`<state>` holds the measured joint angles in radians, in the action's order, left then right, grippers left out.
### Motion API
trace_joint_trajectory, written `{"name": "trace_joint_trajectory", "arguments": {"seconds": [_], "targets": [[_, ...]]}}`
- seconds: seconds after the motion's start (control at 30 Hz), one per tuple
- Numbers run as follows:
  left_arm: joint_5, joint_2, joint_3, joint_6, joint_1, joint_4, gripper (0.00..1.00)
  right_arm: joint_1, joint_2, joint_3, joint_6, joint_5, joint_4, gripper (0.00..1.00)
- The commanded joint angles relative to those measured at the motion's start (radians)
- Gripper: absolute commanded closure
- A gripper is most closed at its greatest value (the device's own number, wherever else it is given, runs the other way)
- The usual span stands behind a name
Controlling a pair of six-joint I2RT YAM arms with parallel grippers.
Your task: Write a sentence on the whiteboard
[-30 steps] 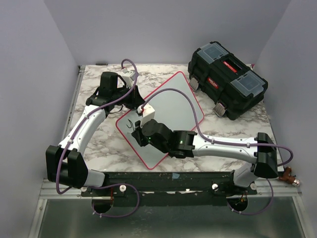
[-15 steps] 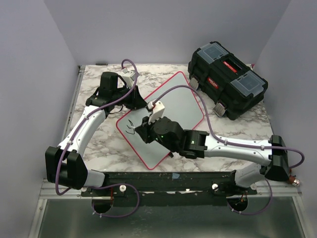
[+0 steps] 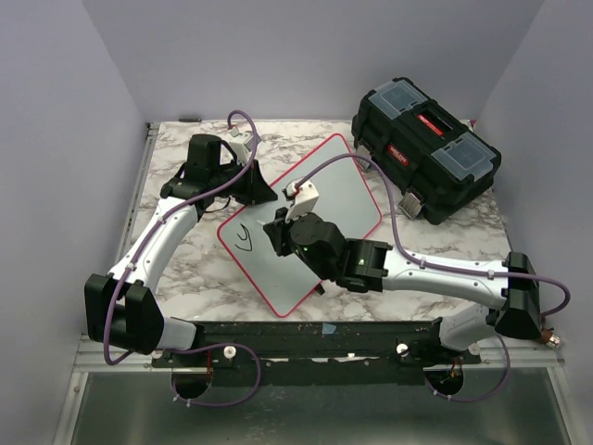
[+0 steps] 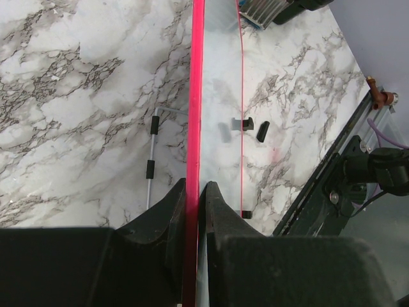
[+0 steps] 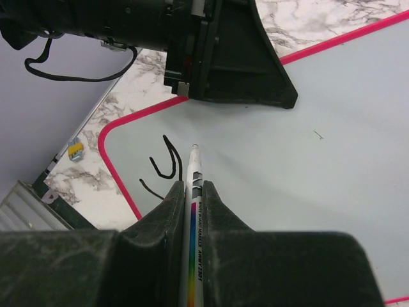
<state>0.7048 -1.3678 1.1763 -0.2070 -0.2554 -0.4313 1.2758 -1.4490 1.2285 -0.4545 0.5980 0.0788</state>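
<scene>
The whiteboard (image 3: pixel 345 197) is held up at a tilt, skewed above the marble table, with a red-pink rim. My left gripper (image 3: pixel 266 192) is shut on its upper-left rim. In the left wrist view both jaws (image 4: pixel 195 186) clamp the red edge (image 4: pixel 197 96). My right gripper (image 3: pixel 274 234) hovers over the board's left part, shut on a white marker (image 5: pixel 194 164) with a rainbow stripe. The marker's tip points at the board (image 5: pixel 307 166) just right of the writing. Of the sentence (image 5: pixel 167 164), only a black y-like curve and a short stroke show near the left corner (image 3: pixel 243 237).
A black toolbox (image 3: pixel 424 146) stands at the back right, close to the board's right corner. A thin white rod with black bands (image 4: pixel 151 160) and small black clips (image 4: pixel 263 131) lie on the marble. A metal rail (image 3: pixel 306 334) runs along the near edge.
My right gripper has moved right and away across the board with the marker. The black curved stroke now shows uncovered to its left. The left arm has not moved.
</scene>
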Motion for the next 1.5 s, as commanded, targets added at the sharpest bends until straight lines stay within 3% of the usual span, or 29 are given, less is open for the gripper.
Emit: {"name": "trace_joint_trajectory", "arguments": {"seconds": [0.0, 0.77, 1.13, 1.47], "targets": [[-0.057, 0.001, -0.006, 0.081, -0.024, -0.087, 1.00, -0.002, -0.053, 0.065, 0.026, 0.040, 0.009, 0.99], [-0.057, 0.009, -0.005, 0.081, -0.024, -0.090, 1.00, -0.010, -0.129, 0.091, 0.035, -0.006, 0.031, 0.99], [-0.059, 0.012, -0.006, 0.084, -0.024, -0.092, 1.00, -0.010, -0.093, 0.023, -0.007, -0.089, 0.048, 0.99], [-0.059, 0.014, -0.005, 0.084, -0.024, -0.091, 1.00, -0.009, -0.061, -0.039, -0.049, -0.074, 0.092, 0.99]]}}
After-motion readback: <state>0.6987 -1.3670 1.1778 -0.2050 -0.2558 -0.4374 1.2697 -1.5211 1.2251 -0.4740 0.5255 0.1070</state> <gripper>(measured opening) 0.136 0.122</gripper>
